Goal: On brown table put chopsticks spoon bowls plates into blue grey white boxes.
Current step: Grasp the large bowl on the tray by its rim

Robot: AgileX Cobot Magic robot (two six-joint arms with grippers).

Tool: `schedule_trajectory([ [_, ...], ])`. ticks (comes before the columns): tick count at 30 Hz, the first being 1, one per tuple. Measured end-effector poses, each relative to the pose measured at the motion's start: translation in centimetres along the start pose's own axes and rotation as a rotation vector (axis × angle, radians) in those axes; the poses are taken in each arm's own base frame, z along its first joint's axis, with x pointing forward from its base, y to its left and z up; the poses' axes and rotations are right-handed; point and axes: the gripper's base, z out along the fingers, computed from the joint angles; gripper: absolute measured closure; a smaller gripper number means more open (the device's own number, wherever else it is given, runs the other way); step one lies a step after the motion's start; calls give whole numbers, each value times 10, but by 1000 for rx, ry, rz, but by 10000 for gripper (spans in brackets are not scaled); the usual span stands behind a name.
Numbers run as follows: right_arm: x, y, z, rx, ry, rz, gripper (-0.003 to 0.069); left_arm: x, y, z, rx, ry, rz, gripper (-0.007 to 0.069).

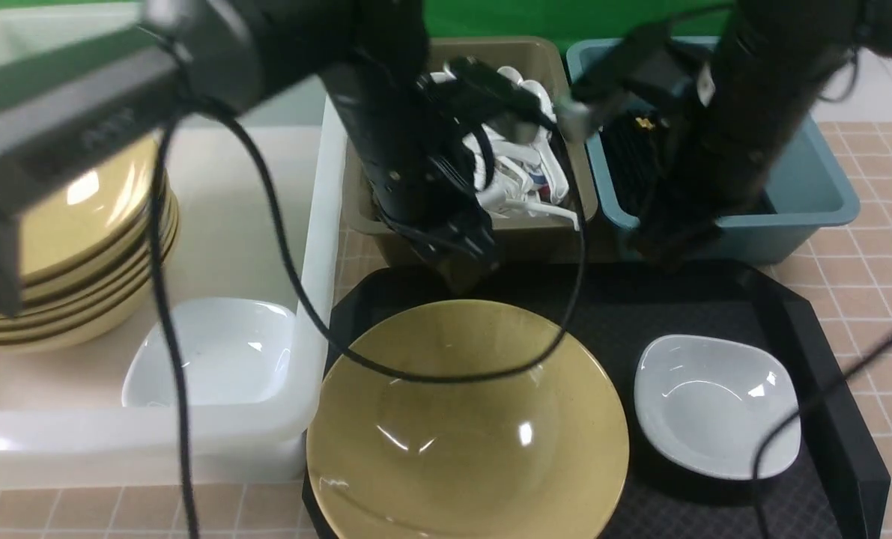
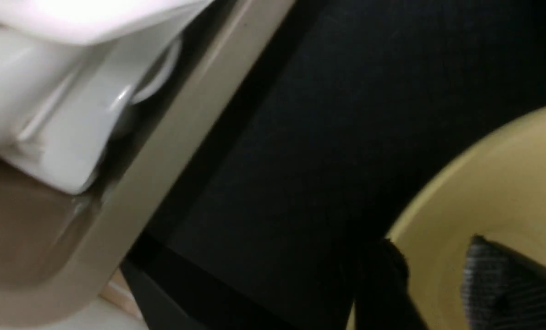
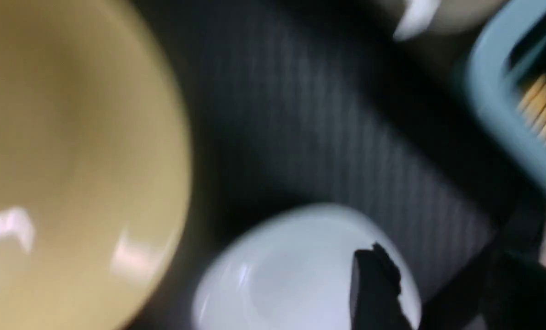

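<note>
As our left end effector hangs apart astride the far rim of the yellow bowl on the black tray, the right end effector, also apart and empty, hovers near the white plate. We judge both need closing, then lifting to the white box.

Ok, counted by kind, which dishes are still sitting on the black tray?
Yellow bowl: 1
White plate: 1
Total on the black tray: 2
</note>
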Motion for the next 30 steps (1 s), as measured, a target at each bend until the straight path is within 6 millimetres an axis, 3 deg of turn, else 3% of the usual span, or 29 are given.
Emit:
schedule_trajectory([
  [4, 25, 7, -6, -6, 25, -3, 373, -4, -2, 19, -13, 28, 23, 207],
  [7, 33, 8, -11, -4, 19, -3, 398, -4, -1, 31, 0, 60, 22, 149],
  [14, 35, 8, -20, 10, -37, -1, 417, -1, 1, 60, 30, 137, 13, 151],
  [17, 34, 8, -21, 12, -46, -1, 417, 2, 1, 69, 45, 171, -11, 209],
  [23, 32, 8, -21, 17, -65, -34, 417, -1, -2, 58, 68, 168, -35, 519],
  [30, 22, 4, -40, 29, -145, -45, 446, -3, 3, 30, 69, 67, -98, 608],
])
